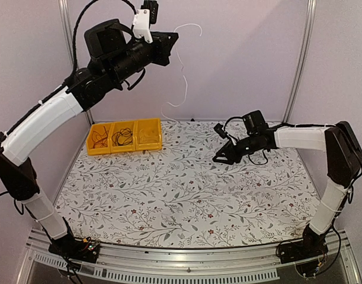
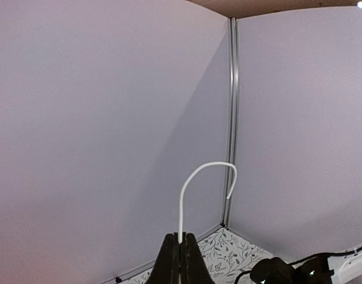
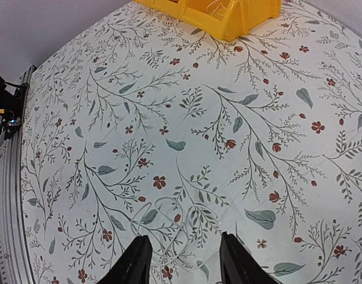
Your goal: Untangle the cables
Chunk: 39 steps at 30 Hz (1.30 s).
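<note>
My left gripper [image 1: 175,36] is raised high by the back wall and is shut on a thin white cable [image 1: 183,86]. The cable's short free end arcs above the closed fingers in the left wrist view [image 2: 192,177], where the gripper [image 2: 181,241] pinches it. The rest hangs down toward the table's back edge. My right gripper [image 1: 217,158] is open and empty, low over the table. In the right wrist view loose loops of pale cable [image 3: 169,222] show against the cloth just ahead of and between its open fingers [image 3: 183,248]. More thin wires lie in the yellow bins [image 1: 125,136].
The three-part yellow bin stands at the back left; its corner shows in the right wrist view [image 3: 228,18]. The floral cloth [image 1: 186,195] covers the table. A metal rail [image 1: 169,260] runs along the near edge. Walls close the back and sides.
</note>
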### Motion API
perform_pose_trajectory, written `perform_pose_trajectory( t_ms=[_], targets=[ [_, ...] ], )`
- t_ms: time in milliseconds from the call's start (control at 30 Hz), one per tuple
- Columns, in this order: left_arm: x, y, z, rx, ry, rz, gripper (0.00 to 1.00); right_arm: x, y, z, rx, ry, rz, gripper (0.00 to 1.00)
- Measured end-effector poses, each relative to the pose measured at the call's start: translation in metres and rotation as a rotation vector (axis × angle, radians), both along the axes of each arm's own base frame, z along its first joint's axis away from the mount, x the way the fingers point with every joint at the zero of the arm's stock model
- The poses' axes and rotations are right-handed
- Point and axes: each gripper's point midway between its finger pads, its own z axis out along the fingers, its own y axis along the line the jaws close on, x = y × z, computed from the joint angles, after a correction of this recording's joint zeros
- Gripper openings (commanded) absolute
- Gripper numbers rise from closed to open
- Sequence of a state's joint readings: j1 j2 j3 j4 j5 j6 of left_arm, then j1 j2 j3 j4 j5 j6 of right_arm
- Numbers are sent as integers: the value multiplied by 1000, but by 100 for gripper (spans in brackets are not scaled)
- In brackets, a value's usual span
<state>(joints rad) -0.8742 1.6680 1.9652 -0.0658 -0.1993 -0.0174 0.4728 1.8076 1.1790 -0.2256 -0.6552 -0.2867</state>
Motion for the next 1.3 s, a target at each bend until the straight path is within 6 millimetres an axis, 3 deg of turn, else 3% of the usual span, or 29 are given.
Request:
perform_pose_trajectory(
  t_ms=[167,300,933,1300],
  targets=[
    [24,18,-46,31,99,73,0,3,-3,57,5,-149,28,55],
    [39,35,-70,42,148,123,0,1,-8,78,-12,-202,48,59],
    [96,105,-83,-2,185,256,0,-7,-31,62,-132,-181,48,62],
    [134,132,-113,69,211,323,0,-16,-43,43,-195,-160,45,63]
  ],
)
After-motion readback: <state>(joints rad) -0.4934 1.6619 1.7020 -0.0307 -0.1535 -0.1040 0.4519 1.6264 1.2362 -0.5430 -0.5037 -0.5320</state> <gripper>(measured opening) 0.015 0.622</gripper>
